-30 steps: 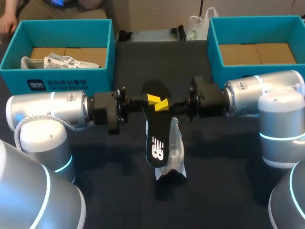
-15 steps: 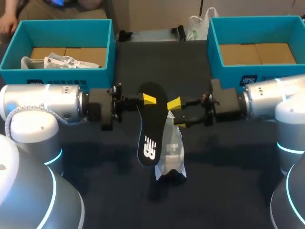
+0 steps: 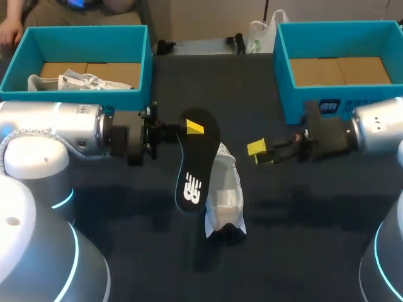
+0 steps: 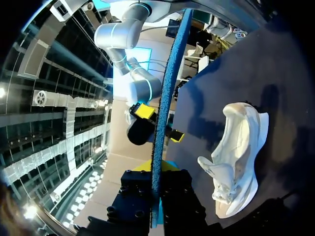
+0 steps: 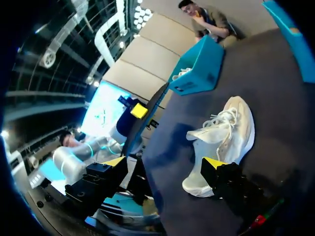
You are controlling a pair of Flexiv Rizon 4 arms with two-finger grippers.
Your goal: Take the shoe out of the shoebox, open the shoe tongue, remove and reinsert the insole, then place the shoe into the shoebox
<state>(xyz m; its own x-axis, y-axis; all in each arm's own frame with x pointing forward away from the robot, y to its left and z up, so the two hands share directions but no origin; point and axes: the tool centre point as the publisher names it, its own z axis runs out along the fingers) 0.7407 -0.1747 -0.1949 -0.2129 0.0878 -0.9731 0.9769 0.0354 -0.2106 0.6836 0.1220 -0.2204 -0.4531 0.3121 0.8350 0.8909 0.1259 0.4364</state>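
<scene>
within left gripper (image 3: pixel 192 128), black insole (image 3: pixel 196 171)

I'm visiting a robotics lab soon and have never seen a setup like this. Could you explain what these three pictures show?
These are two robot arms at a dark table. One picture looks down from above and behind them; the two round ones come from a camera on each wrist. Each arm ends in a pincer with two yellow-tipped fingers. The left pincer is shut on a black insole, held roughly flat above and beside a white shoe on the table. The right pincer is open and empty. At the back, the left shoebox holds another shoe; the right shoebox holds none.
</scene>
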